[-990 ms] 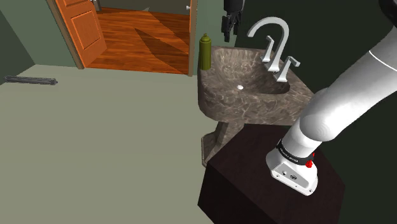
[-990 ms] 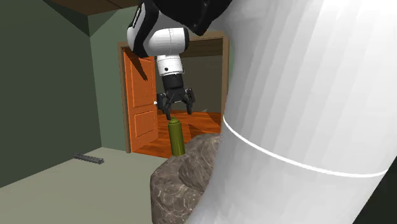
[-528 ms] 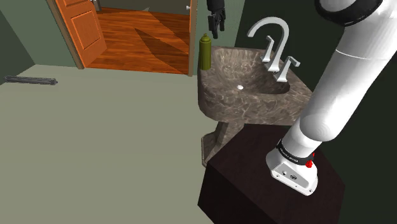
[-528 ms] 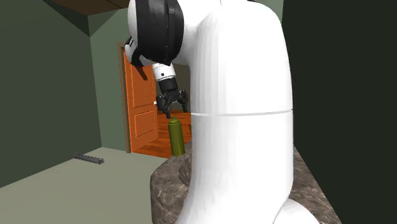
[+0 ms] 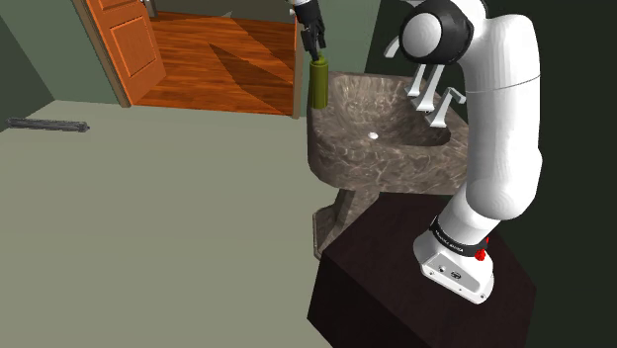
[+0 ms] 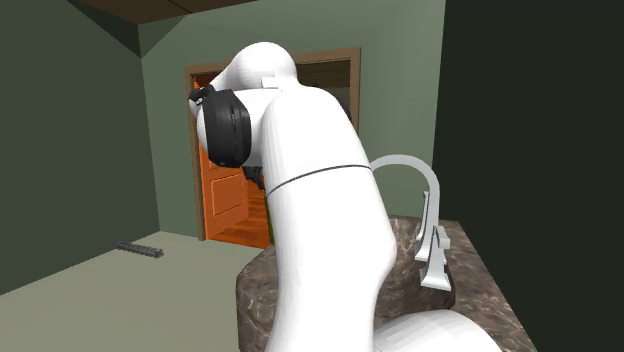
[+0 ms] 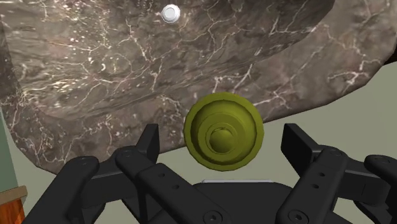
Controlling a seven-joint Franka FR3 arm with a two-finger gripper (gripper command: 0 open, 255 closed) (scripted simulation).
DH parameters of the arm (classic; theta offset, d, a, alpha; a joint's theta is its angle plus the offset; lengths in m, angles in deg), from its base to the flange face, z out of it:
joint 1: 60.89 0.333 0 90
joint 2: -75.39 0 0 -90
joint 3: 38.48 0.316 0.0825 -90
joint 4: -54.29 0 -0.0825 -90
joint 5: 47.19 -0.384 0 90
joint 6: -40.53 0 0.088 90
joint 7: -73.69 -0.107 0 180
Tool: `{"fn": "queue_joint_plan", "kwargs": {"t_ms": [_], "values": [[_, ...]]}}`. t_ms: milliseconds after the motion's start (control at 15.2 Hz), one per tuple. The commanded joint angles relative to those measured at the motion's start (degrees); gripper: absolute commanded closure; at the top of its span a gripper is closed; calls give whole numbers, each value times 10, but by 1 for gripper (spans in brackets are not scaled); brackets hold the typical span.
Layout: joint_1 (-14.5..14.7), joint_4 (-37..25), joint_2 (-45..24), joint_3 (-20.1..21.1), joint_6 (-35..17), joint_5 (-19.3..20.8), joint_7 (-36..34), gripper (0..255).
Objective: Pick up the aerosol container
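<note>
The aerosol container (image 5: 318, 82) is an olive-green can standing upright on the far left corner of the marbled sink (image 5: 396, 148) in the shoulder view. My gripper (image 5: 313, 42) hangs just above its cap. In the wrist view I look straight down on the can's round top (image 7: 223, 132), which lies between my two black fingers (image 7: 147, 144). The gripper (image 7: 223, 145) is open, with a gap on each side of the can. In the second exterior view my white arm (image 6: 320, 250) hides the can.
A curved silver tap (image 5: 427, 69) stands at the sink's back edge, with a white drain plug (image 5: 373, 135) in the basin. An orange door (image 5: 124, 44) is open onto a wooden floor behind the sink. A dark bar (image 5: 47, 125) lies on the floor.
The arm has swung toward the shoulder view's left. The gripper moved from right of the can in that view to directly above it and came lower.
</note>
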Motion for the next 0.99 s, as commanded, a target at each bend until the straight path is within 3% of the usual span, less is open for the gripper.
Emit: {"fn": "queue_joint_plan", "kwargs": {"t_ms": [0,462,528,924], "values": [[1,-4,-11,0,-4,2,1,0],[0,65,6,3,-54,1,-16,0],[0,62,5,3,-53,1,-15,255],[0,61,4,3,-52,1,-15,255]]}}
